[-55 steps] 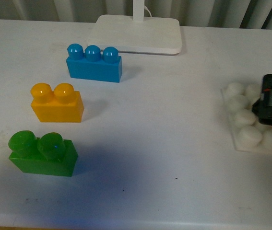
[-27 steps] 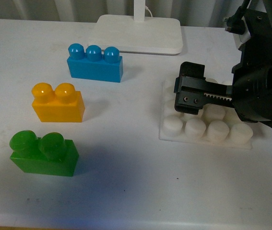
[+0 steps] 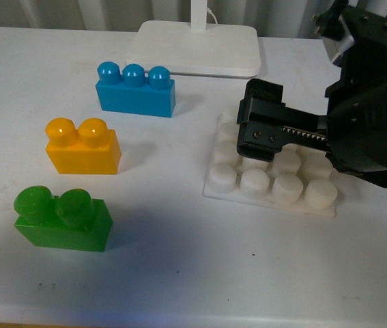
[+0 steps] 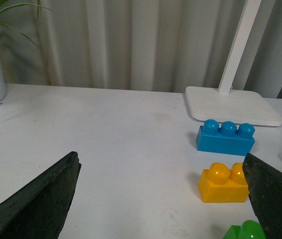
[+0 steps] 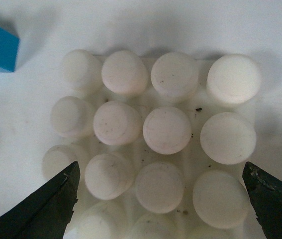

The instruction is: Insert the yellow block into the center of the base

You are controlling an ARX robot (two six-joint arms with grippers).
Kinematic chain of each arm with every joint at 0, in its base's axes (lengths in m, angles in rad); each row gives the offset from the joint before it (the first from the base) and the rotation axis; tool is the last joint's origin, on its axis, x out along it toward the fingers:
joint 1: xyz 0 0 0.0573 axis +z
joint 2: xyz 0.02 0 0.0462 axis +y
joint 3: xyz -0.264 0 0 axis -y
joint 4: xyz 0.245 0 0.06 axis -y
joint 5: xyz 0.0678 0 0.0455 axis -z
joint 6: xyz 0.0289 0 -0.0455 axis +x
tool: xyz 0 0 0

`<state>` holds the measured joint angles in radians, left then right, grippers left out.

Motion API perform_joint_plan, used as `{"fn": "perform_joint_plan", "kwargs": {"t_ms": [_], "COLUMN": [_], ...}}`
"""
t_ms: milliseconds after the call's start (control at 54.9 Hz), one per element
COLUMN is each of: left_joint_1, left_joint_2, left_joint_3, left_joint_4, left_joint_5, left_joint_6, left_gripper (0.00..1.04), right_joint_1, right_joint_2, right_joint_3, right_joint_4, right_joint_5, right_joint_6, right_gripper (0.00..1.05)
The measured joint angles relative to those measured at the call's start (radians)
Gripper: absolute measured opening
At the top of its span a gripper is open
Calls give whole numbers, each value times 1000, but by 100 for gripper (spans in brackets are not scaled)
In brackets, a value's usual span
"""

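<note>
A: Yellow block (image 3: pixel 82 146) sits left on the surface (image 3: pixel 179 273), between the blue brick (image 3: pixel 135 92) farther off and the green brick (image 3: pixel 62 217) nearer. Nothing touches it. Left gripper (image 4: pixel 159 164): fingers spread, empty.

B: Right gripper (image 3: pixel 258 130)?

A: Fingers spread too, over the base (image 3: pixel 288 188), pinching nothing.

B: Risks?

A: My guess is the base lies loose, so pressing could skate it. The right arm covers the centre studs. The green brick invites a wrong pick.
</note>
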<state>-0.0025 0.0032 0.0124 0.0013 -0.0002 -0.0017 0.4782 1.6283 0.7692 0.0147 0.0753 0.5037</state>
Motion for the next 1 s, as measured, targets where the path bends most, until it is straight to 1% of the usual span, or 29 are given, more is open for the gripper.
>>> {"fn": "perform_joint_plan", "kwargs": {"t_ms": [109,291,473,564,765,801,856,983,1001], "left_joint_1": [0,0,0,0,0,0,0,0,0], "left_joint_2": [0,0,0,0,0,0,0,0,0], "left_joint_3": [0,0,0,0,0,0,0,0,0], "left_joint_4": [0,0,0,0,0,0,0,0,0], "left_joint_5": [0,0,0,0,0,0,0,0,0], "left_joint_6": [0,0,0,0,0,0,0,0,0], "left_gripper": [98,98,98,98,98,98,98,98,98], "right_joint_1": [-19,-53,-102,-144,-222,-252,-270,-275,-269], "right_joint_2": [-98,-311,-541,-703,-1004,-1076,-1113,-1126,-1127], "right_joint_3": [-18,-93,-213,-301,-436,-466,-481,-481,-488], "right_joint_4": [0,58,85,82,34,24,23,23,40], "right_joint_5": [-25,-68,-104,-126,-129,-116,-100,-99,-72], "right_joint_6": [-26,-93,-166,-191,-196,-194,-193,-194,-209], "right_gripper": [96,96,96,96,96,96,96,96,94]}}
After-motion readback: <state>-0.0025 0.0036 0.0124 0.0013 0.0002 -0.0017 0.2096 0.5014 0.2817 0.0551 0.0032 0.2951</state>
